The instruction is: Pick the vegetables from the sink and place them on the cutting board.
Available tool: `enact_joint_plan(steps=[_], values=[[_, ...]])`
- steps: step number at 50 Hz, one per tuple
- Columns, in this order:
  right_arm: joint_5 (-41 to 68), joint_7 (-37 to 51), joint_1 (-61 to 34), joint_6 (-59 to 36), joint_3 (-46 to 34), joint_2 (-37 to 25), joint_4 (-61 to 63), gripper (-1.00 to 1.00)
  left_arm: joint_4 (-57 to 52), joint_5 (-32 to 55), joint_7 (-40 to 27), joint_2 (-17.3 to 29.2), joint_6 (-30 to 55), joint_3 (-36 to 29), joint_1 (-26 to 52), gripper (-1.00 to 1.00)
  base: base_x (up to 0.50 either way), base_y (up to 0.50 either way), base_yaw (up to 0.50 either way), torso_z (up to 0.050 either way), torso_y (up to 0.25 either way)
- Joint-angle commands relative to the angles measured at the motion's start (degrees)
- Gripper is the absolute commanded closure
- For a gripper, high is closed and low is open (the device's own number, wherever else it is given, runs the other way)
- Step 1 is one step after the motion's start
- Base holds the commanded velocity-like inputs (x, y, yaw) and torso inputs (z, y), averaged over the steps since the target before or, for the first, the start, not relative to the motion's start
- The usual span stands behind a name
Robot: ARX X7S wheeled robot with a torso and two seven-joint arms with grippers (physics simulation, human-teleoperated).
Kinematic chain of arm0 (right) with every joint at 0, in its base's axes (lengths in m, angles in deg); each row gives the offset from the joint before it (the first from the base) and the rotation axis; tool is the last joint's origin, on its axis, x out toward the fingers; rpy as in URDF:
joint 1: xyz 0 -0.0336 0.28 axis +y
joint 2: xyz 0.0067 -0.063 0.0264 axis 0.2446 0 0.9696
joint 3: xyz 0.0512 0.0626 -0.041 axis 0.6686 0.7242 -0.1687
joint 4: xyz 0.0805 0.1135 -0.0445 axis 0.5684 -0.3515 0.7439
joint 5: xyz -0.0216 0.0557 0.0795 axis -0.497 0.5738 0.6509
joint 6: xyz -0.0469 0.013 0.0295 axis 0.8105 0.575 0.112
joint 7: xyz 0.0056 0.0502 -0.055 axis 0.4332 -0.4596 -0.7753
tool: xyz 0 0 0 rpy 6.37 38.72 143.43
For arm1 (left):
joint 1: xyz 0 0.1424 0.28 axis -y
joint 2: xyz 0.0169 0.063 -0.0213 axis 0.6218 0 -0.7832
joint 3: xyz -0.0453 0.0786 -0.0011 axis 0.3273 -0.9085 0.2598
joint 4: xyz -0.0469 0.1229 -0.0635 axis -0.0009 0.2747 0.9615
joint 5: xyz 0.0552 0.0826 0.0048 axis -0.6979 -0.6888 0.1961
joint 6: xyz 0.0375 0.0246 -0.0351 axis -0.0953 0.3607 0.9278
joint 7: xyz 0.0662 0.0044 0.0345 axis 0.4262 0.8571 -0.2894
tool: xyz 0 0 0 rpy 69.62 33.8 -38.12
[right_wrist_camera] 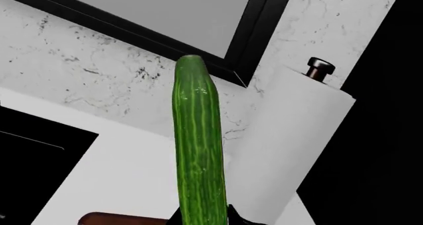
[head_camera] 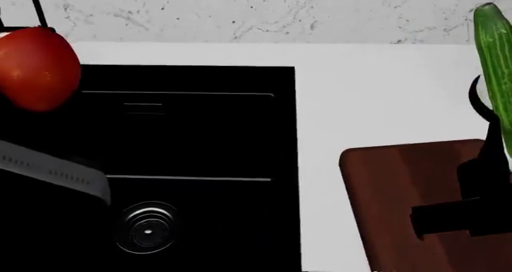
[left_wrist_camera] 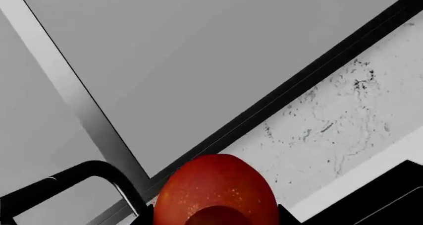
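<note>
The red tomato (head_camera: 36,65) hangs high at the far left of the head view, above the black sink (head_camera: 192,164). It fills the bottom of the left wrist view (left_wrist_camera: 215,193), held in my left gripper (left_wrist_camera: 215,220). The green cucumber (head_camera: 496,68) stands upright at the right edge, above the dark reddish-brown cutting board (head_camera: 400,200). My right gripper (right_wrist_camera: 201,220) is shut on its lower end; the cucumber (right_wrist_camera: 197,150) rises straight up from the jaws. One round drain (head_camera: 146,227) shows in the near basin.
White counter (head_camera: 360,92) lies between sink and board, with a marbled wall (head_camera: 256,11) behind. A white paper-towel roll (right_wrist_camera: 290,145) on a dark-knobbed holder stands at the wall. A black faucet (left_wrist_camera: 66,180) curves near the tomato. A window frame (left_wrist_camera: 278,91) is above.
</note>
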Motion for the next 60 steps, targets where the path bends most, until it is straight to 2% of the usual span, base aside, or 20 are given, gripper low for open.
enact_joint_plan(steps=[1,17,25,30,36,44,51,52,53,54,55,57,59,60], values=[[-2.0,-2.1,-0.6,0.3,1.6,0.6,0.4,1.0,-2.6,-2.0,1.7,-3.2,4.2,-2.9,3.1,1.0,0.11,-0.5,0.0,0.0,0.0],[-3.4,-2.7,0.4,2.0,1.8,-0.3,2.4,1.0,-7.3,-5.6,3.1,-4.6,7.8,-9.2,3.9,1.0,0.11,-0.5,0.0,0.0,0.001],[-1.3,-2.5,-0.7,-1.0,1.9,1.0,2.8,1.0,-6.7,-7.9,4.7,-5.5,7.3,-10.6,3.6,1.0,-0.3,-0.05,0.0,0.0,0.001],[-2.2,-2.9,0.3,1.1,1.9,0.1,3.1,1.0,-5.7,-8.0,5.1,-6.1,6.3,-10.3,3.2,1.0,-0.5,-0.06,0.0,0.0,0.0],[-3.4,-3.8,1.1,2.9,1.8,0.0,3.3,1.0,-5.3,-8.5,5.5,-6.4,6.3,-10.4,3.5,1.0,-0.02,-0.08,0.0,0.0,0.0],[-4.4,-4.0,2.2,4.2,1.4,-0.4,3.6,1.0,-2.6,-5.8,9.8,-11.3,10.6,-8.4,6.0,1.0,0.0,-0.5,0.0,0.0,0.0],[-4.5,-2.1,1.1,1.5,1.7,1.2,4.1,1.0,1.5,-0.1,16.2,-18.4,15.0,-3.1,7.5,1.0,0.0,-0.07,0.0,0.0,0.0],[-4.4,-1.8,0.9,1.1,1.7,1.4,4.0,1.0,2.8,1.5,16.8,-19.8,16.3,-2.1,8.8,1.0,0.0,0.0,0.0,0.0,0.0],[-4.3,-1.6,0.7,0.6,1.8,1.8,4.2,1.0,4.1,8.2,13.6,-20.0,17.1,0.2,10.5,1.0,0.0,0.0,0.0,0.0,0.0],[-3.8,-1.2,0.5,0.4,1.8,2.1,4.1,1.0,5.1,15.6,9.2,-20.0,17.9,2.2,12.3,1.0,0.0,0.0,0.0,0.0,0.0],[-2.5,-0.5,0.0,0.1,2.1,2.3,4.4,1.0,7.0,24.2,1.2,-20.0,18.8,5.2,15.1,1.0,0.0,0.0,0.0,0.0,0.0],[-1.6,0.0,-0.7,-1.4,2.1,2.8,4.8,1.0,10.3,41.4,-9.9,-20.0,18.6,8.1,18.0,1.0,0.0,0.0,0.0,0.0,0.0],[-1.5,0.3,-0.6,-1.9,2.0,2.6,5.3,1.0,14.3,53.3,-16.7,-20.0,16.9,9.6,19.4,1.0,0.0,0.0,0.0,0.0,0.0],[-1.6,0.2,-0.3,-1.4,1.9,2.3,5.3,1.0,14.9,56.0,-18.6,-19.9,16.6,9.8,19.8,1.0,0.0,0.0,0.0,0.0,0.0]])
